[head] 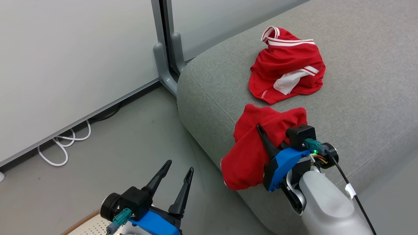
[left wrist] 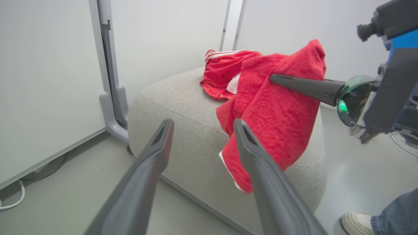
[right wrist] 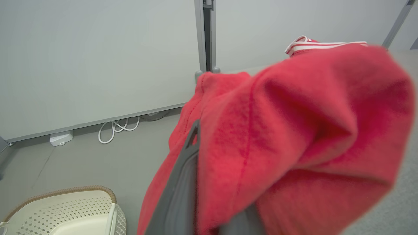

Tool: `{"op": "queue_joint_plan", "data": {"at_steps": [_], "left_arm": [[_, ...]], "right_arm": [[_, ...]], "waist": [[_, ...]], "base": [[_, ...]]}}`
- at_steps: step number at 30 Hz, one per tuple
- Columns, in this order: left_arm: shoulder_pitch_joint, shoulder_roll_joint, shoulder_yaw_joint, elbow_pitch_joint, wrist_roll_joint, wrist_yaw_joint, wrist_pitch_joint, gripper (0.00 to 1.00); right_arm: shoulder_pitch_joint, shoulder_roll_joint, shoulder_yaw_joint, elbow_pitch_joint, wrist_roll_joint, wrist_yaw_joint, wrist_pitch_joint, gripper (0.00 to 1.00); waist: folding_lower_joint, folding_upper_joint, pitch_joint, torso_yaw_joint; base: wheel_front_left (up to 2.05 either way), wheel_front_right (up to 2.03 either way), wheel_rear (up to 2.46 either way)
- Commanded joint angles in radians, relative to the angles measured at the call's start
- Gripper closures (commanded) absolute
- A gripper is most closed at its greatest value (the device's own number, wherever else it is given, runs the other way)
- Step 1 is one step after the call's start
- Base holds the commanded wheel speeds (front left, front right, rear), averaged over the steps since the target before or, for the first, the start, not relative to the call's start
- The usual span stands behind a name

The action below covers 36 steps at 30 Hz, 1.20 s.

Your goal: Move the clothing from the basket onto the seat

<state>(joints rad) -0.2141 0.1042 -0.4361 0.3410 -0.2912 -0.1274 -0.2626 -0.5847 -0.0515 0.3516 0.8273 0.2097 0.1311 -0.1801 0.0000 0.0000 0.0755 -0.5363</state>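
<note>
My right gripper [head: 263, 130] is shut on a plain red piece of clothing [head: 254, 153] at the near edge of the grey seat [head: 359, 98]. The cloth bunches over the fingers, and its lower end hangs down the seat's side [left wrist: 241, 176]. One dark finger [right wrist: 183, 182] shows; the other is buried in fabric. A second red garment with white stripes [head: 287, 65] lies crumpled farther back on the seat. My left gripper [head: 179, 166] stands open over the floor, left of the seat, holding nothing. A corner of the cream basket [head: 88, 225] shows beneath it, with no clothing visible in that part [right wrist: 65, 209].
White wall panels stand to the left, with a grey post and foot [head: 166, 65] beside the seat's corner. A white cable [head: 65, 147] loops on the floor along the wall. A person's shoe [left wrist: 357, 222] and denim leg [left wrist: 398, 212] are at the right of the seat.
</note>
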Motion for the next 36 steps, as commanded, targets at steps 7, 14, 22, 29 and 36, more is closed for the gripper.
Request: {"op": "queue_joint_plan", "data": {"at_steps": [7,14,22,29,36], "left_arm": [[-0.024,0.022,0.0,-0.013,0.013,-0.003,-0.003,0.0],[-0.097,0.06,-0.028,-0.038,0.024,-0.004,-0.003,0.0],[-0.237,0.113,-0.1,-0.104,0.043,-0.004,-0.003,0.0],[-0.378,0.159,-0.14,-0.155,0.055,-0.004,-0.003,0.0],[-0.442,0.188,-0.107,-0.183,0.065,-0.001,-0.003,0.0]], "right_arm": [[-0.147,-0.007,-0.082,-0.003,-0.043,-0.001,0.031,1.0],[-0.391,-0.129,-0.223,-0.047,-0.09,-0.001,0.081,1.0],[-0.615,-0.369,-0.444,-0.103,-0.103,-0.001,0.138,1.0],[-0.607,-0.507,-0.623,-0.115,-0.092,-0.001,0.128,1.0],[-0.513,-0.468,-0.72,-0.041,-0.097,-0.001,0.07,1.0]], "waist": [[0.0,0.0,0.058,0.03],[0.0,0.0,0.186,0.089],[0.0,0.0,0.405,0.194],[0.0,0.0,0.574,0.262],[0.0,0.0,0.656,0.282]], "base": [[0.0,0.0,0.0],[0.0,0.0,0.0],[0.0,0.0,0.0],[0.0,0.0,0.0],[0.0,0.0,0.0]]}}
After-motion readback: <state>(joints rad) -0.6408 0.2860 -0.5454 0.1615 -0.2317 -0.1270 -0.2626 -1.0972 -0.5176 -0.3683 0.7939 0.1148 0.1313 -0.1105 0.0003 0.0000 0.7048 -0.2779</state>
